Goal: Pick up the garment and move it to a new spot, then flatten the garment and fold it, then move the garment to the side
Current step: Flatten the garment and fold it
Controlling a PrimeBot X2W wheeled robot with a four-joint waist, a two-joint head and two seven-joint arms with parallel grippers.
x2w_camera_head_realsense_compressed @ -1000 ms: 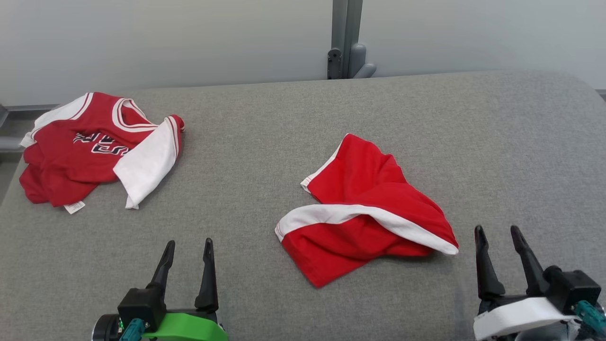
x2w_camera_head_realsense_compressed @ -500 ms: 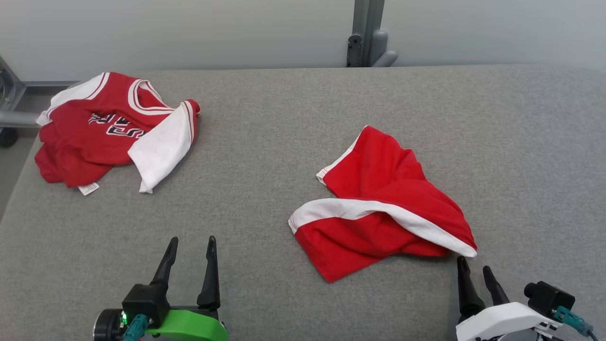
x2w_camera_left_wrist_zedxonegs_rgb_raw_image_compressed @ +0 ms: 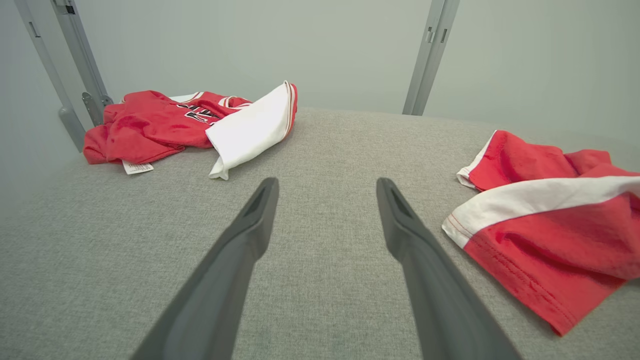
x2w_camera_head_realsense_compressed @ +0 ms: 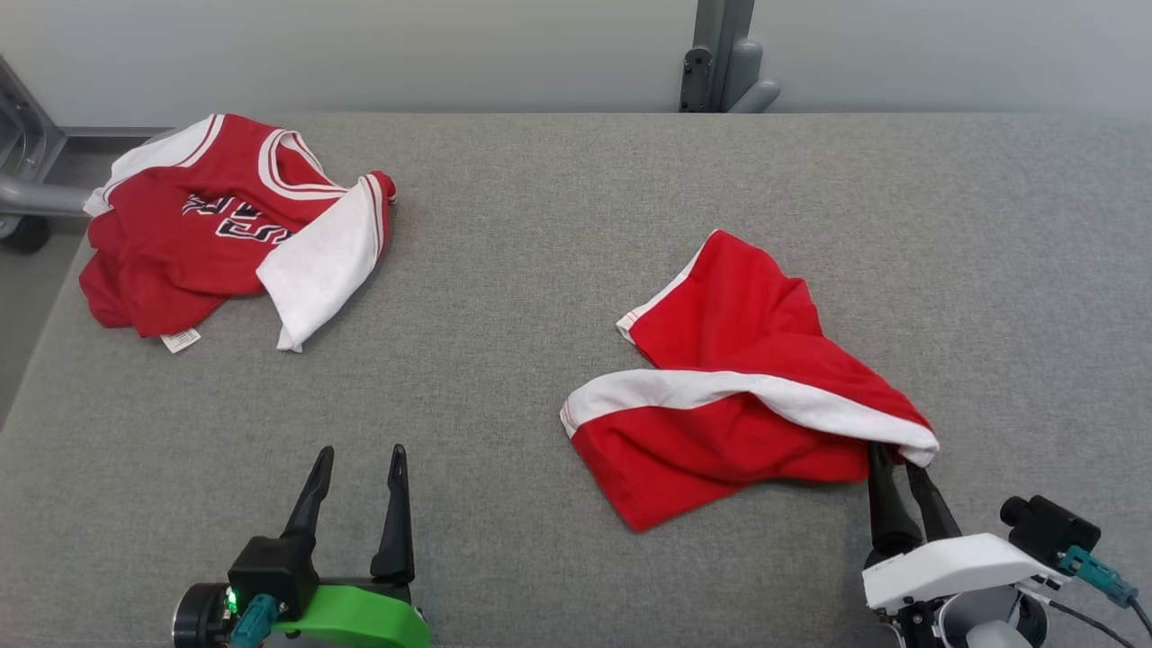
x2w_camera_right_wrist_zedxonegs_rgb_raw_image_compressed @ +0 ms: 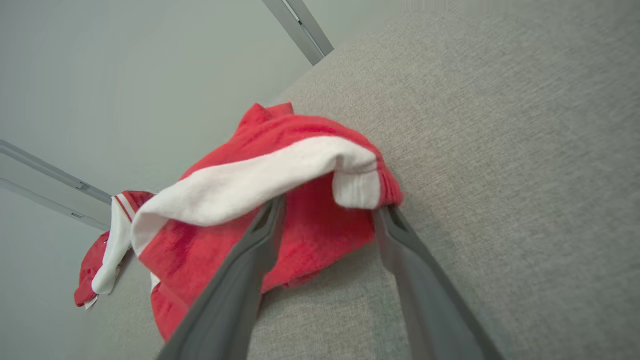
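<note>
Red shorts [x2w_camera_head_realsense_compressed: 720, 396] lie crumpled right of centre on the table [x2w_camera_head_realsense_compressed: 504, 270]. My right gripper [x2w_camera_head_realsense_compressed: 895, 463] straddles their near corner, spread wide, nothing clamped. Risk: pinching only the top layer, so the cloth slips out on lifting. My left gripper [x2w_camera_head_realsense_compressed: 355, 459] is parted, idle.

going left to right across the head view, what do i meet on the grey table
red and white jersey → left gripper → red shorts → right gripper, its fingers at the shorts' right corner
</note>
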